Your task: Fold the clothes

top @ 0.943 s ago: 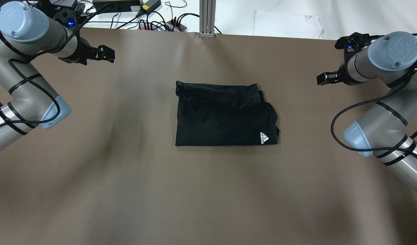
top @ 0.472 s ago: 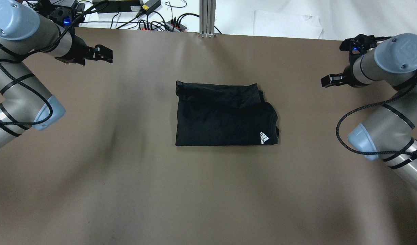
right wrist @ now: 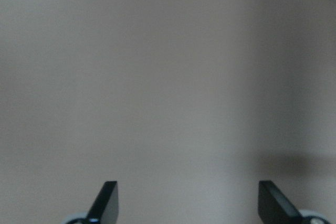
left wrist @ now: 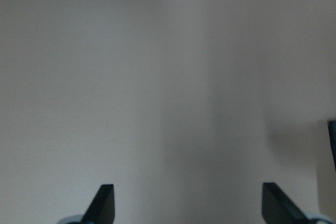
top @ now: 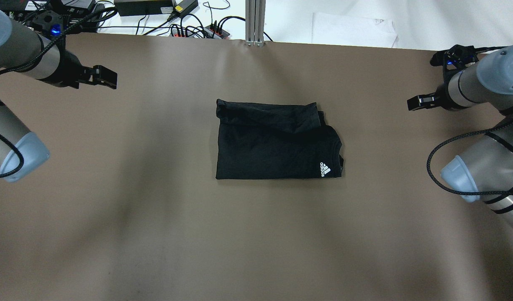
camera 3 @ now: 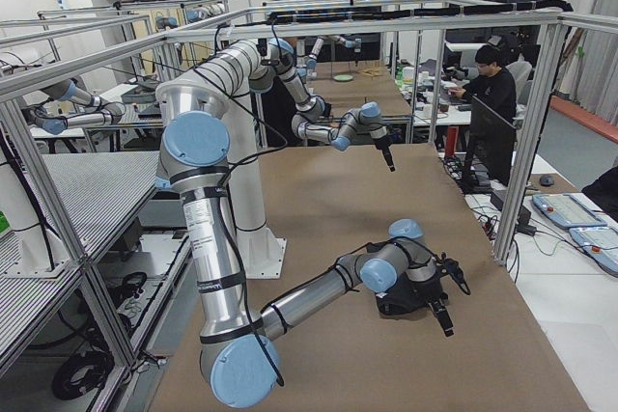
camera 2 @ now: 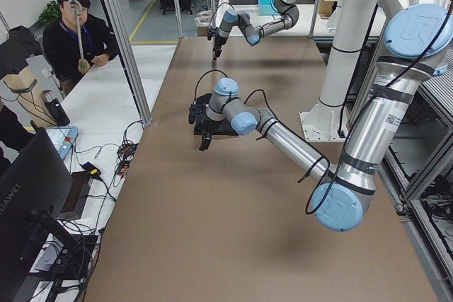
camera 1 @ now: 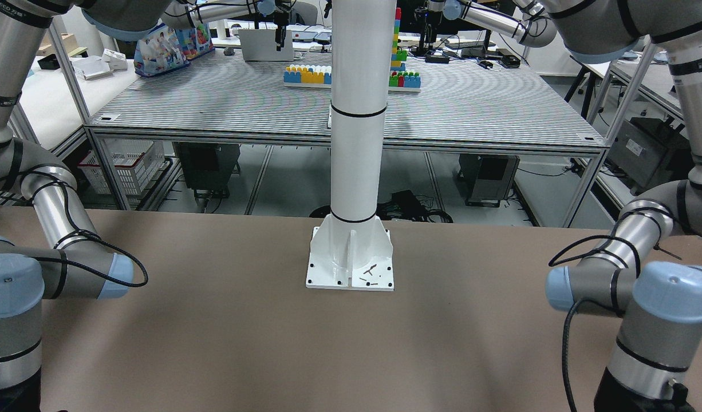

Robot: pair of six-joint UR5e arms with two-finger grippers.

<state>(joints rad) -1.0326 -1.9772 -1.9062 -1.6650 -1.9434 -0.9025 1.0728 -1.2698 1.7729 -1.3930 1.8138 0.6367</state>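
The left gripper [top: 108, 78] and right gripper [top: 413, 103] hang spread wide and empty, well apart from the clothes [top: 277, 146], whose rumpled, unpinned flap may slip undone.

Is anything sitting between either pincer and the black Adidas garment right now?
Nothing visible. Only bare brown table lies between the left pincer and the folded black garment, and likewise on the right pincer side. Both pincers are open and empty.

The garment [top: 269, 150] is plain black with a small white logo [top: 325, 169]; the table [top: 156, 234] is brown.
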